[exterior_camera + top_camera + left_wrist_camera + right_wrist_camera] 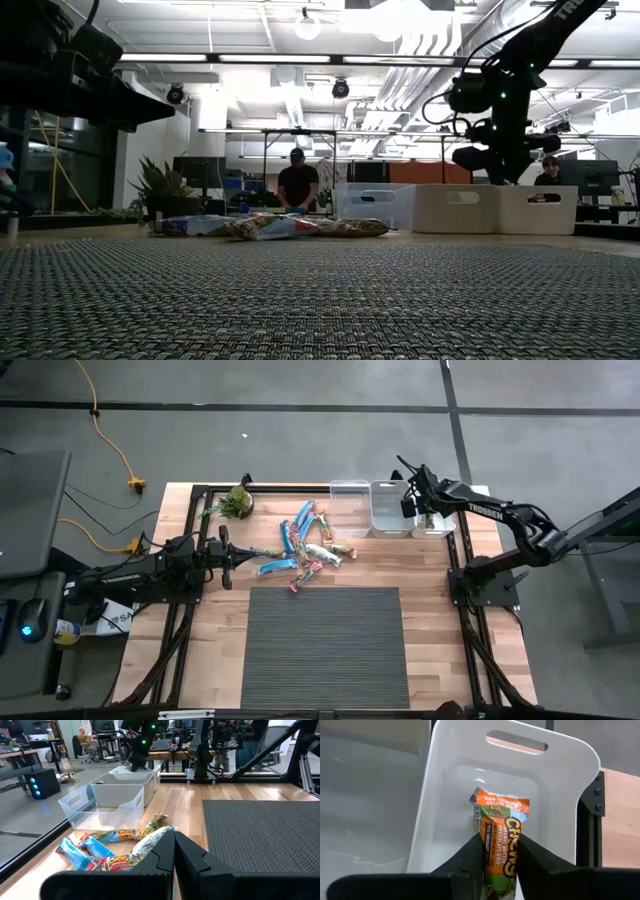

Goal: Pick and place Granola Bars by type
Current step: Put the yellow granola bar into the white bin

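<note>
The left claw [226, 553] hovers at the counter's [430, 620] left side, its fingers pressed together on nothing, just beside the pile of granola bars [303, 547] scattered near the counter's middle, behind the dark mat [325, 645]. Right of the pile stand one clear bin and two white ones in a row. Over the rightmost bin [445, 800] hangs the right claw [499, 854], pinching an orange-and-green chewy bar [501, 834] above the bin's floor.
</note>
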`<state>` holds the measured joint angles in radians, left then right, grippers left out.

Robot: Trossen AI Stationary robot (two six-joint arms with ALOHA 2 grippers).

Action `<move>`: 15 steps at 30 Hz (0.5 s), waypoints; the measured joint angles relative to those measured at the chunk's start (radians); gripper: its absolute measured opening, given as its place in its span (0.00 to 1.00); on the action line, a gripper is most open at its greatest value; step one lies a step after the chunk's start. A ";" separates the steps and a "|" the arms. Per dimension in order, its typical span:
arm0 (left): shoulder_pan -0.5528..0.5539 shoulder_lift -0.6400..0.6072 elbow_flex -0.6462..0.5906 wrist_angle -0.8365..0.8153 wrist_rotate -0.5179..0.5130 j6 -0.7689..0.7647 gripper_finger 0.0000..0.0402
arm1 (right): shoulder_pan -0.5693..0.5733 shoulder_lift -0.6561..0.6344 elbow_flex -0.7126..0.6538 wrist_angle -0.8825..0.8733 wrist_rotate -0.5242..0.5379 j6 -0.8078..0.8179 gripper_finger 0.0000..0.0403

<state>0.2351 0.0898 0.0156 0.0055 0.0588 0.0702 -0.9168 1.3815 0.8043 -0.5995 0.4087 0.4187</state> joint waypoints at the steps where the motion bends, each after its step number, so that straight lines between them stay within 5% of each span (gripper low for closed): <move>1: 0.000 0.000 0.000 0.000 0.000 0.000 0.00 | 0.000 0.000 0.000 0.000 0.000 0.000 0.23; 15: 0.000 0.000 0.000 0.000 0.000 0.000 0.00 | 0.006 0.000 0.027 0.080 -0.078 -0.043 0.38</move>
<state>0.2348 0.0900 0.0156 0.0053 0.0588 0.0702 -0.9109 1.3811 0.8315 -0.5190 0.3309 0.3757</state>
